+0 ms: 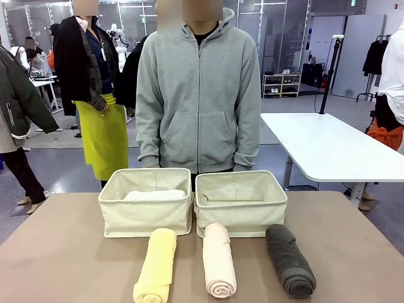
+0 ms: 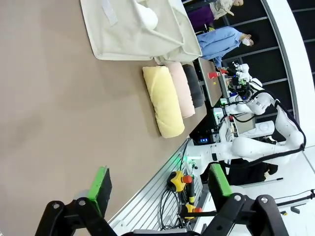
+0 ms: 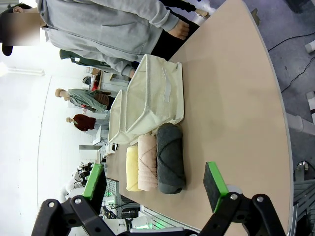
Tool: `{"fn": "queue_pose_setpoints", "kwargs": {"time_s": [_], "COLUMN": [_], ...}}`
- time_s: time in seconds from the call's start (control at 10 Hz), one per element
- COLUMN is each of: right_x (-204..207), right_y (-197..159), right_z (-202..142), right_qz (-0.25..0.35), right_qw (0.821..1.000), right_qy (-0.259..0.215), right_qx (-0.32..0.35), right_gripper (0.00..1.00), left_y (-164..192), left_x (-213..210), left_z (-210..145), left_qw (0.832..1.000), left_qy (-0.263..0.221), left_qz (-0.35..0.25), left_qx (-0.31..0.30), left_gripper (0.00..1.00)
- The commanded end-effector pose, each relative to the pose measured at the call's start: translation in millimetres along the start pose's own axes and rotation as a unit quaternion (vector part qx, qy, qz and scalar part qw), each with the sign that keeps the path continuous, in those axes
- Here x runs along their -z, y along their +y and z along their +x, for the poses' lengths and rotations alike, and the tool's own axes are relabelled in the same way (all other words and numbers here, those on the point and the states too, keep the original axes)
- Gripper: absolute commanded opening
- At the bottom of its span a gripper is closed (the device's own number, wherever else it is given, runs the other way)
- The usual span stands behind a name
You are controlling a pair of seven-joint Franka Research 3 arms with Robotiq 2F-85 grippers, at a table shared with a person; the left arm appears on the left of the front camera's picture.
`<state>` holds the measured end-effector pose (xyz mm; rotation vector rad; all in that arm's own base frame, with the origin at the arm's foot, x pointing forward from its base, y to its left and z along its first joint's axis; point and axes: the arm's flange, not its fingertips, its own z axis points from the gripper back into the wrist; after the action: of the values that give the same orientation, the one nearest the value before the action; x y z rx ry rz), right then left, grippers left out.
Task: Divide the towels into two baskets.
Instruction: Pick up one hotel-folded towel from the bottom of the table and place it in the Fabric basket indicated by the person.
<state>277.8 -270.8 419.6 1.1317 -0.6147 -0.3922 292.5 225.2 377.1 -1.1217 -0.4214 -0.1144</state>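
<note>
Two cream canvas baskets stand side by side mid-table: the left basket point(image 1: 145, 211) point(image 2: 133, 37) holds a white towel point(image 1: 154, 196) point(image 2: 146, 15), the right basket point(image 1: 240, 210) point(image 3: 157, 93) looks bare inside. In front of them lie three rolled towels: pale yellow point(image 1: 156, 265) point(image 2: 163, 101) point(image 3: 132, 168), peach-pink point(image 1: 218, 259) point(image 2: 180, 88) point(image 3: 147, 162) and dark grey point(image 1: 289, 259) point(image 2: 193, 84) point(image 3: 170, 158). My left gripper point(image 2: 158, 186) hangs open well off the yellow roll, over the table's near edge. My right gripper point(image 3: 155, 183) is open well away from the grey roll.
A person in a grey hoodie point(image 1: 199, 95) stands at the table's far edge behind the baskets, hands down. The brown tabletop point(image 1: 57, 252) is bare to both sides of the rolls. A white table point(image 1: 328, 148) stands at the back right.
</note>
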Motion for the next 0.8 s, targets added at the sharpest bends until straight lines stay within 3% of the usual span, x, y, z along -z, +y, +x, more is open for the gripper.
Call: {"fn": "queue_pose_setpoints", "kwargs": {"time_s": [0.0, 0.7], "right_x": [-1.8, -1.8], "right_y": [3.0, 3.0], "right_z": [0.1, 0.1], "right_qz": [0.008, 0.008], "right_qw": [1.000, 1.000], "right_qy": [-0.002, -0.002], "right_qx": [-0.002, -0.002], "right_gripper": [1.00, 1.00], "left_y": [-0.1, 0.0], "left_x": [-2.0, 0.0], "left_z": [-2.9, 0.0], "left_qw": [1.000, 1.000], "left_qy": [-0.003, 0.000], "left_qz": [-0.005, 0.000], "left_qx": [-0.002, 0.000], "left_gripper": [1.00, 1.00]}}
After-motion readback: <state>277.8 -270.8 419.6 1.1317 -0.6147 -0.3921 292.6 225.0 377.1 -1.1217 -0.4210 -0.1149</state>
